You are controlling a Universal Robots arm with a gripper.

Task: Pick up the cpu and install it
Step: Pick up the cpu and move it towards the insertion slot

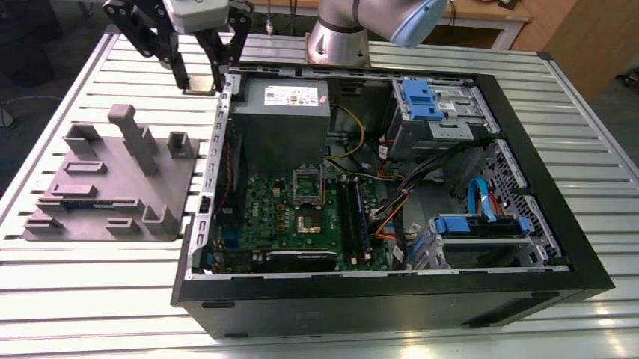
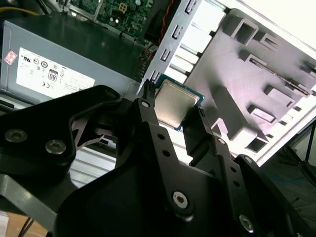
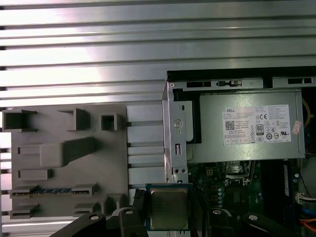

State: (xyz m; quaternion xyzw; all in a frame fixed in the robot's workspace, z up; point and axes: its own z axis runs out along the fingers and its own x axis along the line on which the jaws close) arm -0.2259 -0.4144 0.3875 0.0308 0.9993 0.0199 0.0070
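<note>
The cpu [image 1: 203, 84] is a small flat square chip with a silver-grey top [image 2: 174, 102] and a thin blue-green rim [image 3: 169, 207]. My gripper [image 1: 203, 87] is shut on it, with one black finger [image 2: 148, 106] on each side edge. In the exterior view it hangs above the slatted table, just outside the far corner of the computer case on that view's left, beside the grey power supply [image 1: 284, 97]. The motherboard's socket [image 1: 305, 217] lies open inside the case, well apart from the chip.
A grey fixture block [image 1: 110, 179] with slots and posts lies on the table on the exterior view's left of the case. The open black case [image 1: 399, 299] holds the green motherboard [image 1: 265, 224], cables and blue drive brackets [image 1: 420, 97]. The arm's base [image 1: 340, 37] stands behind.
</note>
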